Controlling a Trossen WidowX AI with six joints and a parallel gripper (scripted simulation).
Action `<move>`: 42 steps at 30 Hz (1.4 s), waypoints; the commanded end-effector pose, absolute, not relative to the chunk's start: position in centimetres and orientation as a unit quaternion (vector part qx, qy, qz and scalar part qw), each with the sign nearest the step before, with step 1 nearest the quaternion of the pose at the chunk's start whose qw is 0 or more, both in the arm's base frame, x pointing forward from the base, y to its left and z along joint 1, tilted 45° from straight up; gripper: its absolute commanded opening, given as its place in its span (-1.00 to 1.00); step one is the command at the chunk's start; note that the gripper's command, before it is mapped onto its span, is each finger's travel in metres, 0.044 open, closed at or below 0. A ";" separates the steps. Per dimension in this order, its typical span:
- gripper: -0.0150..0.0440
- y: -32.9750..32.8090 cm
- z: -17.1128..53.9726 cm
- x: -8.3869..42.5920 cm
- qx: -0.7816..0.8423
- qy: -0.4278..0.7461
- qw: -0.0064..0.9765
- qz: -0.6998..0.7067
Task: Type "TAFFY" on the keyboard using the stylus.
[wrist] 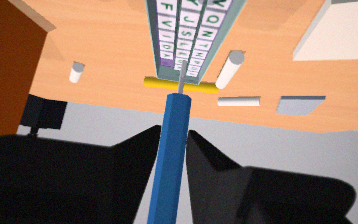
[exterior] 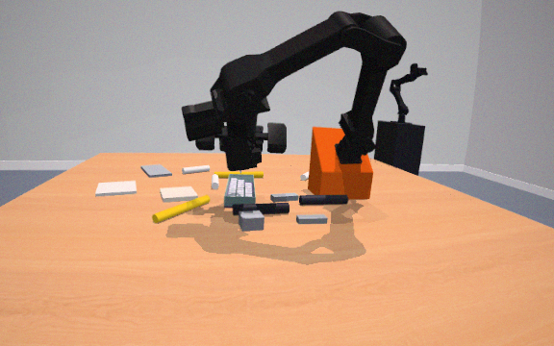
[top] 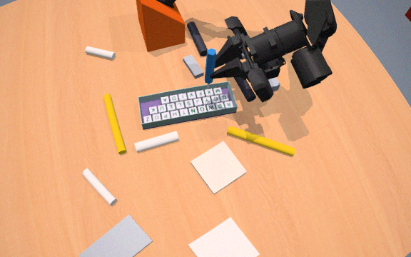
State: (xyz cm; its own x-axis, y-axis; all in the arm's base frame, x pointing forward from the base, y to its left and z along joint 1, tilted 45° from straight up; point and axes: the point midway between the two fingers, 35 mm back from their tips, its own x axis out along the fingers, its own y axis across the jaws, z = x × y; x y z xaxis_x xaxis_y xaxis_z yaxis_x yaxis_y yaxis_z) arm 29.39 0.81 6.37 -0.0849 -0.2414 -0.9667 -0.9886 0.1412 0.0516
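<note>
Pinching the blue stylus point(top: 210, 66) point(wrist: 170, 155), the gripper point(top: 212, 69) point(exterior: 243, 168) point(wrist: 174, 133) is hanging over one short end of the keyboard point(top: 232, 94) point(exterior: 239, 201) point(wrist: 152, 40); its lettered rows are running lengthwise beyond the tip.

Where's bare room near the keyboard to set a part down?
Widest gap: between the left yellow rod and the upper white rod. Another: right of the cream square, below the right yellow rod. Crowded: the keyboard's upper right, under the tool.
</note>
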 end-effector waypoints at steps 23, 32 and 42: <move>-0.22 3.5 3.8 29.5 -0.508 0.606 0.447 0.417; -0.22 3.7 3.6 29.5 -0.508 0.606 0.447 0.417; -0.22 4.0 3.2 29.6 -0.508 0.606 0.447 0.417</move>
